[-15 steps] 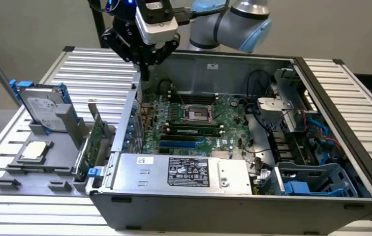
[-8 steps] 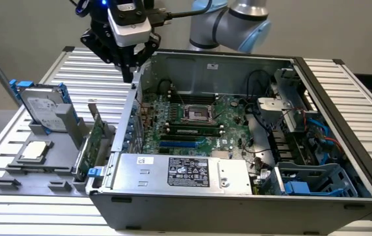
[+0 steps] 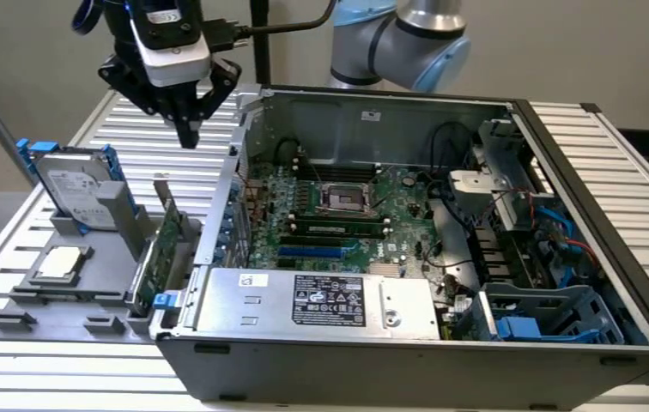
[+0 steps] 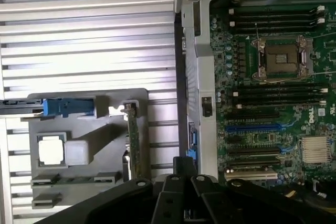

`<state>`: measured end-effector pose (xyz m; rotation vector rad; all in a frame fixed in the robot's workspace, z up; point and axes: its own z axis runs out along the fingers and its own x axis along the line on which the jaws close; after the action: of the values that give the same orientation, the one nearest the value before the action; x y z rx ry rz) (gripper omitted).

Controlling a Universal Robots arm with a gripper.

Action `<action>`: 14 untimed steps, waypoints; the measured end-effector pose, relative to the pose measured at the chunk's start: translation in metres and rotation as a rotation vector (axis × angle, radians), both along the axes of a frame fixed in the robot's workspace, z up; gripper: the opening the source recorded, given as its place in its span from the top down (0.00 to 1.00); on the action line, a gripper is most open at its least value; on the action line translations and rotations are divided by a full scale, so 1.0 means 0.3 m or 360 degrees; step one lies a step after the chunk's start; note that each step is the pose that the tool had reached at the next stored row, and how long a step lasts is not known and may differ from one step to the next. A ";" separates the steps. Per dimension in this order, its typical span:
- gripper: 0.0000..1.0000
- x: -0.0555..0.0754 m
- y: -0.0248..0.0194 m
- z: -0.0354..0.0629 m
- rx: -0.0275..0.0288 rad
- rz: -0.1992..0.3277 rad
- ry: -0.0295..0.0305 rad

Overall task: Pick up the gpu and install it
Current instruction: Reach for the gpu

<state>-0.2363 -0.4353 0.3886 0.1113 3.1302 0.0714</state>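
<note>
Your gripper (image 3: 187, 133) is pinched fully closed with nothing in it, hanging in the air with the gpu (image 3: 162, 249) well below the fingertips and, going by the wrist view, not quite straight under them. The card's standing on its long edge in a slot of the gray holder (image 3: 73, 300), just outside the open case (image 3: 599, 172). I'd guess it's parked upright so the top edge sticks up for a pinch from above, but still needing a quarter turn for the motherboard (image 3: 348, 206) slots past the case wall.
</note>
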 end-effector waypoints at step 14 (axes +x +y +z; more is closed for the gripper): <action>0.89 -0.212 -0.018 -0.035 -0.00039 0.0000 -0.00001</action>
<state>-0.2998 -0.4407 0.3781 0.1113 3.1302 0.0675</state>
